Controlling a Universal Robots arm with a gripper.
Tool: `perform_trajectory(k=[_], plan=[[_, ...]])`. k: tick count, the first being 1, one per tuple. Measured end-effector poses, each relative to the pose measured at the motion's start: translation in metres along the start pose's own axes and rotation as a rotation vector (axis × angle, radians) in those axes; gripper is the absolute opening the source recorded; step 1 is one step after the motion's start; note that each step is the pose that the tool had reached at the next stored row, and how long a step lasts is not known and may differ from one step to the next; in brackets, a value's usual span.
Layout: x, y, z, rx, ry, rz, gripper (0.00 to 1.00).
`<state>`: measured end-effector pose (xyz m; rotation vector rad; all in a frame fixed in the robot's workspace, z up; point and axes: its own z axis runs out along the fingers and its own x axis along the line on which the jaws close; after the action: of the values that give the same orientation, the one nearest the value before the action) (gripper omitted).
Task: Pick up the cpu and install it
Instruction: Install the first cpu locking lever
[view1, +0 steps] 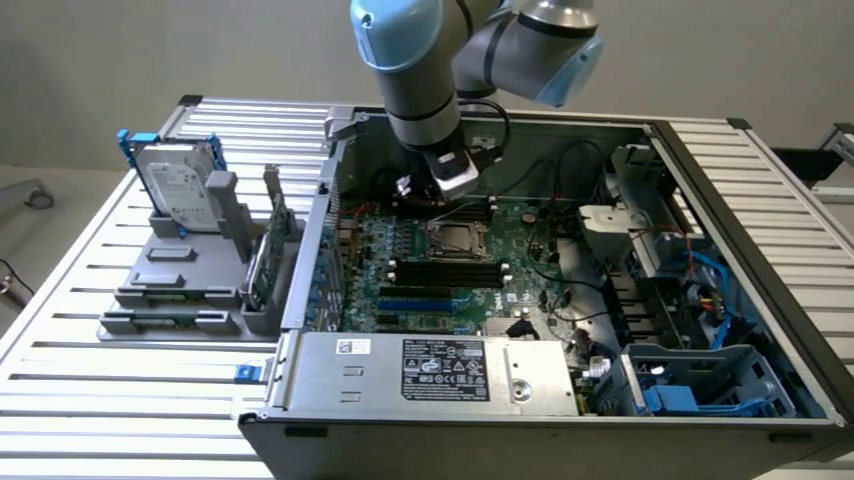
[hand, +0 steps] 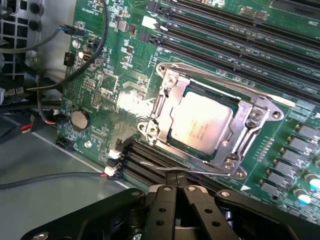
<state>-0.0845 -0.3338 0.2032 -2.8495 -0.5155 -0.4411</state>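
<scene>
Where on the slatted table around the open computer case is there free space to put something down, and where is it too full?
Free: slatted table in front of the grey fixture, and the strip behind the hard drive. Crowded: inside the computer case, where the motherboard, cables, blue drive bay and the gripper above the socket take the room.

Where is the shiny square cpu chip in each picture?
Exterior view: the cpu lies in the metal-framed socket on the green motherboard, inside the open computer case, just below the gripper.
Wrist view: the cpu sits flat inside the socket frame, beyond the shut gripper.
Shared landmark: the row of black memory slots beside the socket.
</scene>
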Motion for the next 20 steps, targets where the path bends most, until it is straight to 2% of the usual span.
perform_trajectory(k=[4, 12, 14, 20], plan=[[-0.004, -0.0029, -0.0024, 0.0018, -0.0027, -0.002, 0.11], [-0.002, -0.0096, -0.0103, 0.0127, -0.0141, -0.036, 0.11], [-0.004, -0.0109, -0.0123, 0.0131, -0.0172, -0.043, 0.11], [-0.012, -0.0139, -0.0148, 0.0144, -0.0217, -0.060, 0.11]])
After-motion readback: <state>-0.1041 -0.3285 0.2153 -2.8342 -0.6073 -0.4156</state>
